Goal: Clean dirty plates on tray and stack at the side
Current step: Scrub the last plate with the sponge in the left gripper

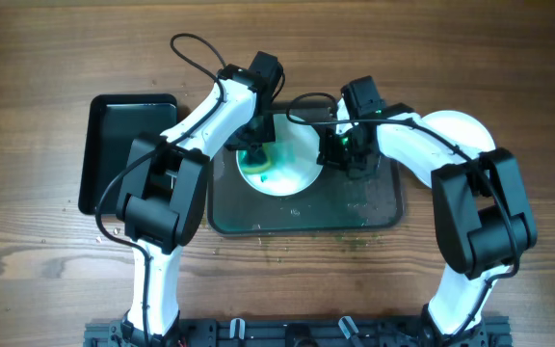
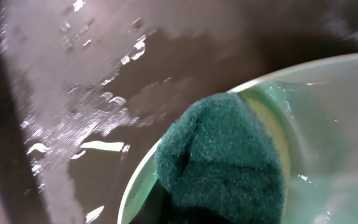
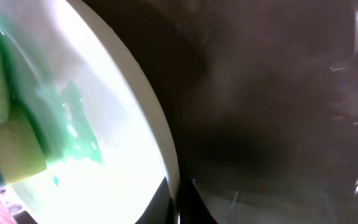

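Seemingly left gripper [image 1: 255, 154] tight around sponge [image 2: 222, 162] on plate [image 1: 293, 170]; right gripper [image 1: 339, 152] at rim, grip unclear.

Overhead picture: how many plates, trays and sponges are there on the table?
Plates: 2 (soapy plate, side plate)
Trays: 2 (black tray, clear tray)
Sponge: 1
Total: 5

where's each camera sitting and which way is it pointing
overhead: fixed above the table, looking straight down at the tray and plate; left arm and right arm show.
left wrist: on the left arm, close over the sponge at the plate's rim; no jaws show.
right wrist: on the right arm, facing the plate's rim and the tray; jaws unclear.
shared: all three see plate and sponge.
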